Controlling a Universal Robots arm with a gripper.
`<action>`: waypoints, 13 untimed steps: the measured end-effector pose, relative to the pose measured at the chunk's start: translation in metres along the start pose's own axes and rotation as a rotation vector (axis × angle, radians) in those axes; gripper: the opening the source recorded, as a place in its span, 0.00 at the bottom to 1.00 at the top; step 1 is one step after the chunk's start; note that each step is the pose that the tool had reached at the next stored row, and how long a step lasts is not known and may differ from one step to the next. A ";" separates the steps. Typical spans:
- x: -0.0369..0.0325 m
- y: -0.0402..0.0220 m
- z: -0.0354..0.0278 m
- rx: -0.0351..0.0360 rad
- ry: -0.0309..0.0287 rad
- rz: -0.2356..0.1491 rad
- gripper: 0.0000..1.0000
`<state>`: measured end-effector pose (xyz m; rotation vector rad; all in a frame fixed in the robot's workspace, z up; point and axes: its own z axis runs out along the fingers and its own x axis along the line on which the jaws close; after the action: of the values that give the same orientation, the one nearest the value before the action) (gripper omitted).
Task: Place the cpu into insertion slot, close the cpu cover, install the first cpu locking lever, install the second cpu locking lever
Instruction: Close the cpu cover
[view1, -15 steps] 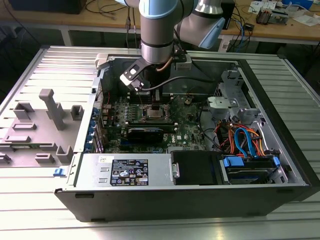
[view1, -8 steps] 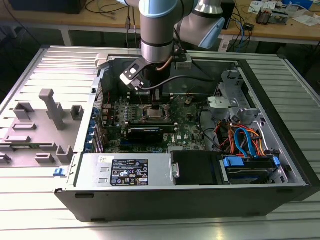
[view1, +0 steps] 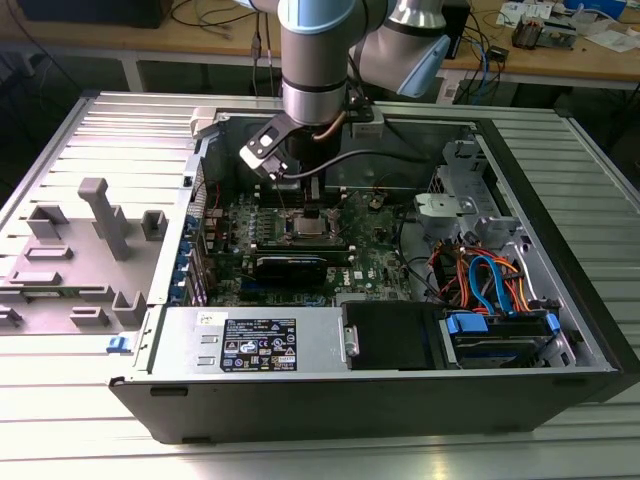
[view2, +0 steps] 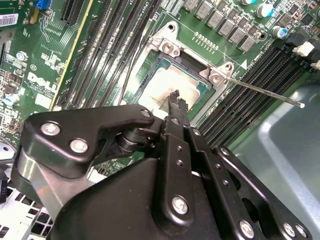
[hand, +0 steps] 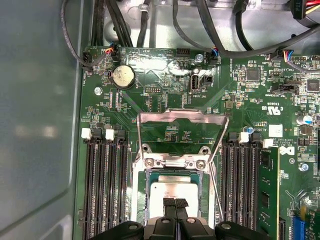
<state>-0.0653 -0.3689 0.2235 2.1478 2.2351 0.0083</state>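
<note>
Ribbed metal table (view1: 60, 400), wooden bench (view1: 560, 62) behind. Grey fixture tray (view1: 60, 290) at the exterior view's left. Open computer case (view1: 400, 400) holding motherboard (hand: 250, 100) and orange and blue cables (view1: 490, 280). Insertion slot (hand: 172, 162) holds cpu (hand: 172, 189); cpu cover (hand: 182, 117) raised; lever rod (view2: 265, 92) free. Gripper (hand: 175, 202) fingertips pressed together, empty, at the cpu's top; contact unclear

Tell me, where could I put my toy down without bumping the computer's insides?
The bare ribbed table in front of the computer case is free, and so is the strip at the exterior view's right of it. Inside is crowded: the gripper hangs over the cpu, memory slots flank it, and cables fill the case's right corner.
</note>
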 end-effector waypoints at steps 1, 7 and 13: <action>0.0000 0.0000 -0.0011 -0.0001 0.0001 0.000 0.11; -0.0001 0.0001 -0.0045 0.0000 0.0000 0.000 0.11; -0.0002 0.0002 -0.0062 0.0000 0.0000 0.000 0.11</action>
<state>-0.0653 -0.3688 0.2297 2.1478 2.2351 0.0083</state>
